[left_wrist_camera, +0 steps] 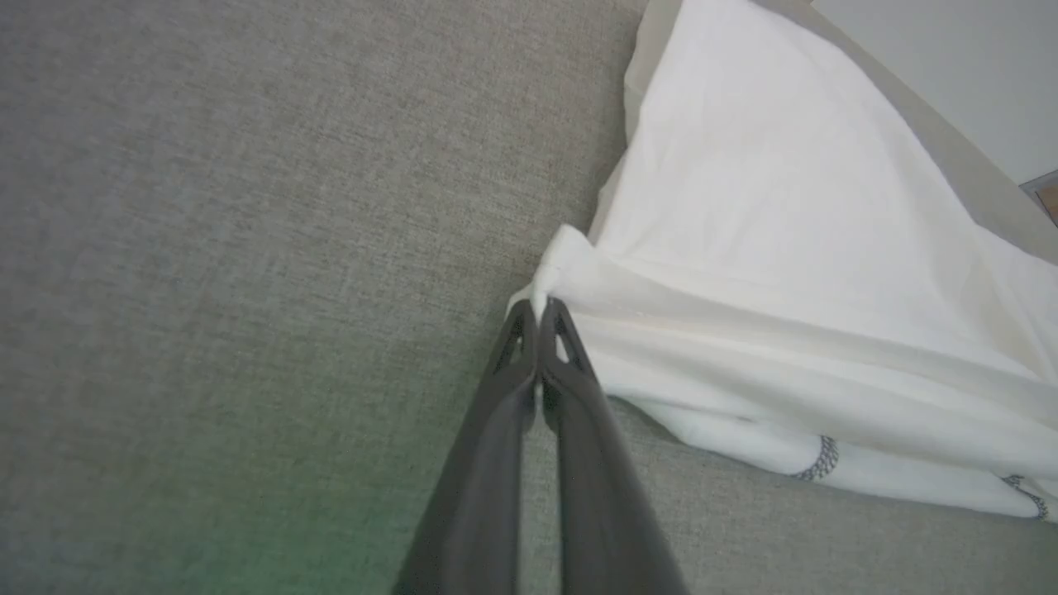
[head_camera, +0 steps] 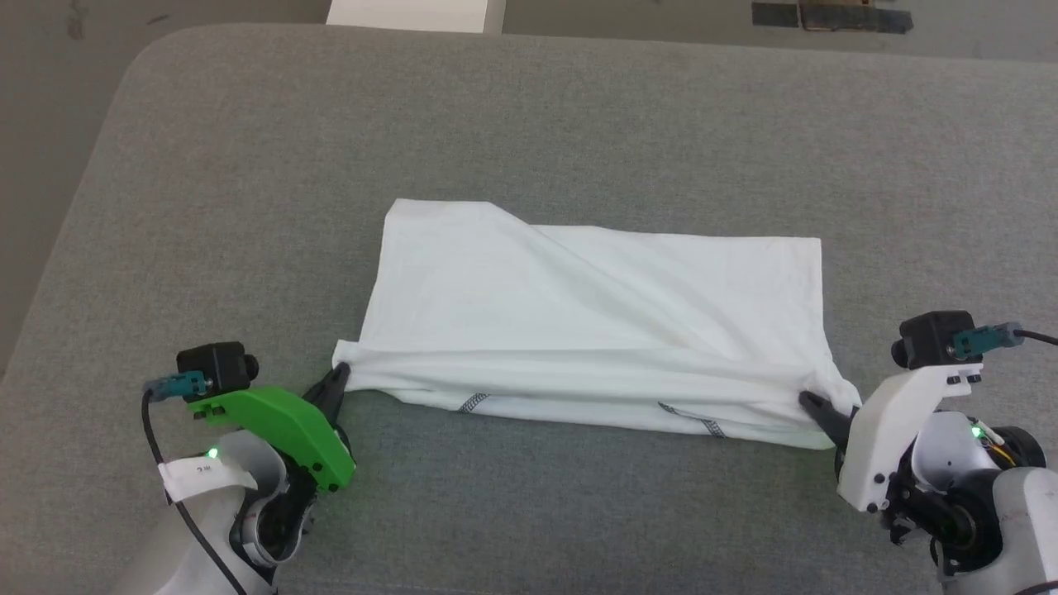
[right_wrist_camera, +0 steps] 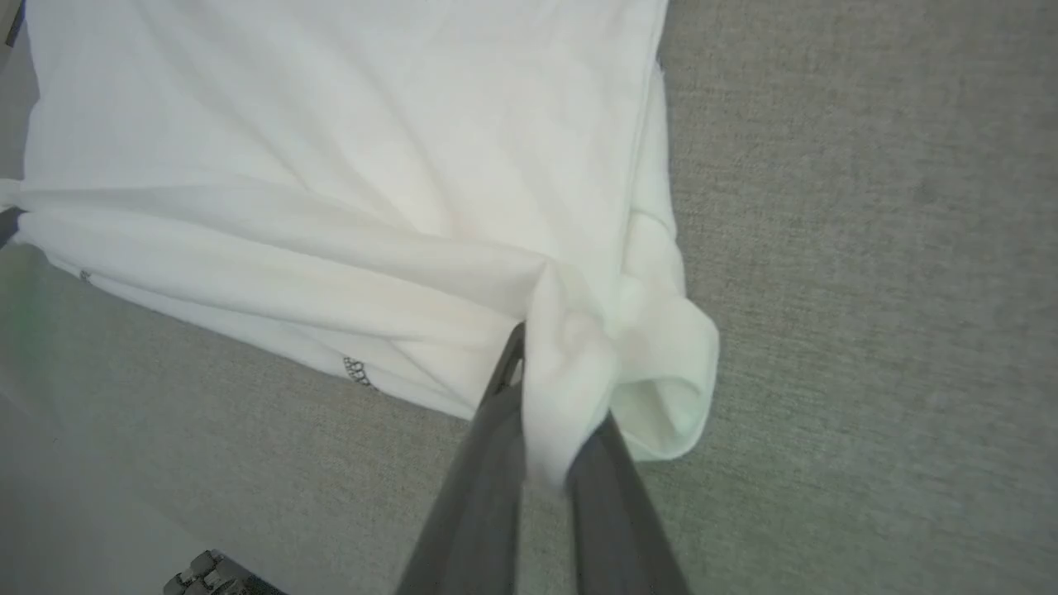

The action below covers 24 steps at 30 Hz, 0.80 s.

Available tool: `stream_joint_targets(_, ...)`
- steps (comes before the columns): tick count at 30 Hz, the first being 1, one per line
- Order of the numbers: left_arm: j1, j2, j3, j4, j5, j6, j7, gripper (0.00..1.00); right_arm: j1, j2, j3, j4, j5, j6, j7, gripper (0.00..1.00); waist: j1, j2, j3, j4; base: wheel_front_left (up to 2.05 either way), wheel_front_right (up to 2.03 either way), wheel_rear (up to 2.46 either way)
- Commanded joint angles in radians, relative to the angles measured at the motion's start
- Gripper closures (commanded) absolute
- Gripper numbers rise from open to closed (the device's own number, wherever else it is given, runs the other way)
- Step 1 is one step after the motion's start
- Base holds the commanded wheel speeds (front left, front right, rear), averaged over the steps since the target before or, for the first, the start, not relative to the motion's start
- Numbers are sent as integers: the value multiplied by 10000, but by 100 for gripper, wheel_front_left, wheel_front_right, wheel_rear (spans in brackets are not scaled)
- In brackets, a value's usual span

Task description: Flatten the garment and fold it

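One grey fabric table (head_camera: 529, 107) under garment (head_camera: 595, 314)

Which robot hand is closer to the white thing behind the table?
Left. The left gripper, pinching the shirt at its left corner, is almost straight in front of the white thing; the right gripper pinches the right corner, far to the side.

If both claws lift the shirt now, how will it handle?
Likely floppy: the shirt creases between left claw and right claw. Probably light: thin fabric. May slip: each pinches only a corner.
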Motion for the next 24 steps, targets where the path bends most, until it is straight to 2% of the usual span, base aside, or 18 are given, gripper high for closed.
stream_joint_targets(1, 111, 69, 38, 101, -31, 92, 76, 0, 207, -63, -24, -62, 39, -15, 60, 0, 1, 0, -134, -29, 0, 0, 0)
stream_joint_targets(8, 392, 419, 110, -370, -298, 344, 729, 0, 650, -150, -263, -855, 313, -15, 195, 0, 1, 0, -611, -67, 0, 0, 0)
stream_joint_targets(15, 1036, 1091, 658, -1779, -674, 1043, 1147, 0, 1203, -179, -1052, -2123, 939, -15, 1134, 0, 1, 0, -893, -104, 0, 0, 0)
stream_joint_targets(19, 1210, 1443, 1336, -2756, -395, 1479, 183, 0, 937, -244, -1766, -2658, 984, -15, 1534, 0, 1, 0, -845, -115, 0, 0, 0)
stream_joint_targets(24, 1213, 1463, 2009, -3661, 651, 1701, -2213, 0, 116, -277, -2033, -2431, 725, -15, 1896, 0, 1, 0, -505, -92, 0, 0, 0)
